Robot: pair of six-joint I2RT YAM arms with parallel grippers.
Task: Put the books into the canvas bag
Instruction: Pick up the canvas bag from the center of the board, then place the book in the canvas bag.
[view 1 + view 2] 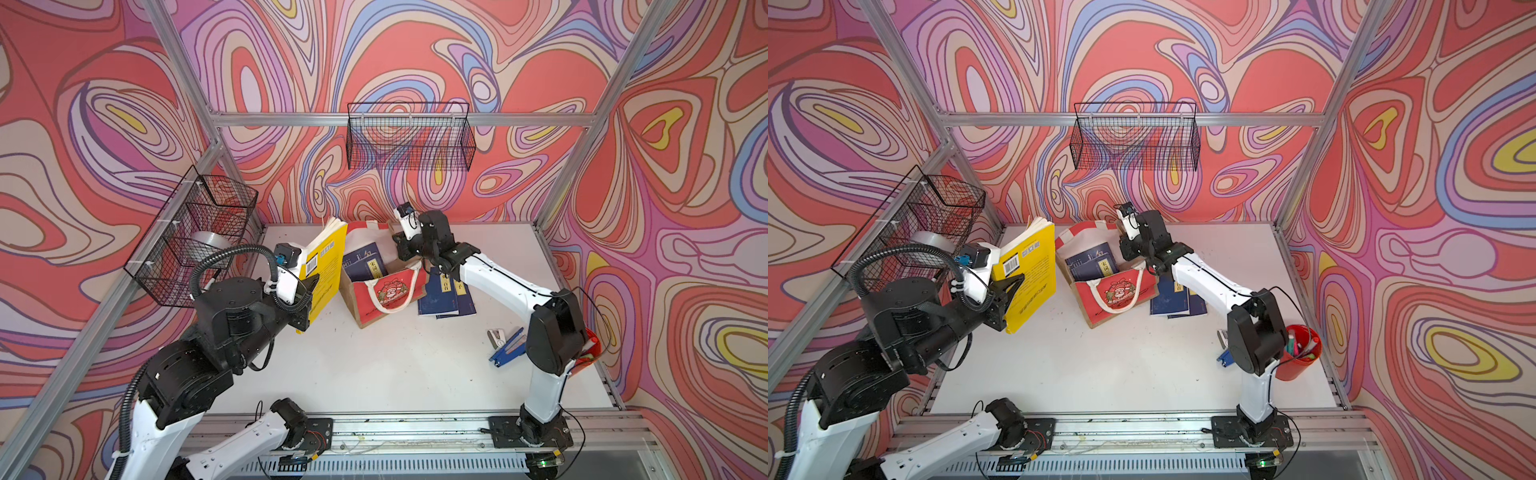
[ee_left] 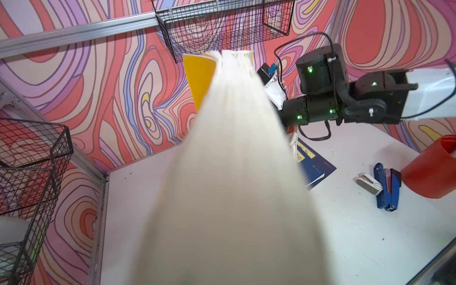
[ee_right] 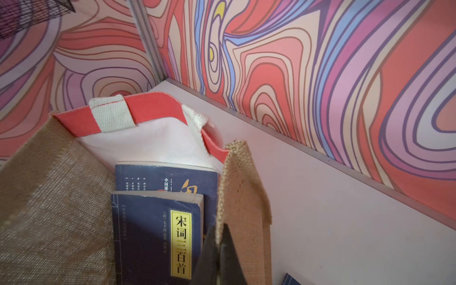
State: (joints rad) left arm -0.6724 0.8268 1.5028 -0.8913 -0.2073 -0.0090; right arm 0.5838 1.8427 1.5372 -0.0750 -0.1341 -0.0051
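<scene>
The left gripper (image 1: pixel 309 291) clamps the lower part of a bright yellow paperback (image 1: pixel 326 270) and holds it upright in the air, just beside the canvas bag (image 1: pixel 382 291); its jaws are narrow around the book, and a dark fingertip shows in front of the cover in both top views; in the left wrist view the fanned cream page edges (image 2: pixel 234 172) fill the middle, blurred and soft, blocking nearly everything ahead of the claw.

The right gripper (image 3: pixel 218 259) is pinched shut on the bag's woven jute side wall (image 3: pixel 243 197) at its rim; only two dark finger tips show in its wrist view, cut off by the frame edge.

The bag is boxy, of coarse tan weave, with a red band, white lining and white rope handles; a round cartoon emblem (image 1: pixel 388 293) sits on its red front panel; it stands tilted on the white table (image 1: pixel 395 365).

Inside the bag, just beside the right claw, two navy books stand: the nearer one (image 3: pixel 158 237) bears a yellow title label; the one behind (image 3: pixel 172 177) is half covered. Outside, under the right arm, a flat pile of navy books (image 1: pixel 446 297) lies touching the bag; its count is hard to tell, perhaps two or three.

Well apart from both claws lie one blue stapler (image 1: pixel 505 347), one small white object (image 2: pixel 369 183) beside it, and one red cup (image 1: pixel 1300 353); two black wire baskets (image 1: pixel 409 137) hang on the walls.
</scene>
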